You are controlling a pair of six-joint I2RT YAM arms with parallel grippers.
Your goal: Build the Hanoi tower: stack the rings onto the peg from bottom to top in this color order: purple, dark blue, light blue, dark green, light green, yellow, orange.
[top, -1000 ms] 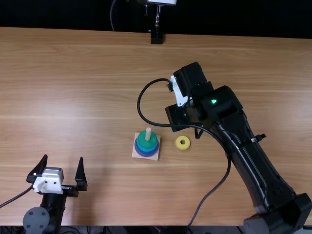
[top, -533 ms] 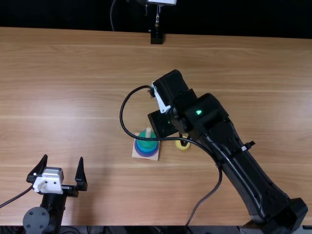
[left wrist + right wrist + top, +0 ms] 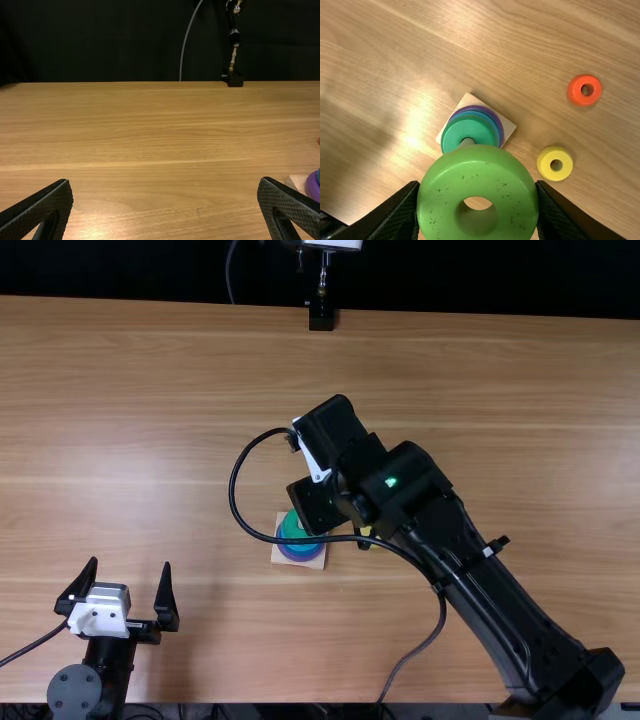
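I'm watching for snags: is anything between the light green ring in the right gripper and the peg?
Nothing visible stands between the light green ring and the peg; the yellow ring and orange ring lie off to one side.

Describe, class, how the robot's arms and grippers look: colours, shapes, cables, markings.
The left arm and right arm are black, each with a white wrist piece and black cable. The right arm carries a green light; the left has a round grey cap. The left gripper and right gripper have black, tapering fingers with textured inner faces.
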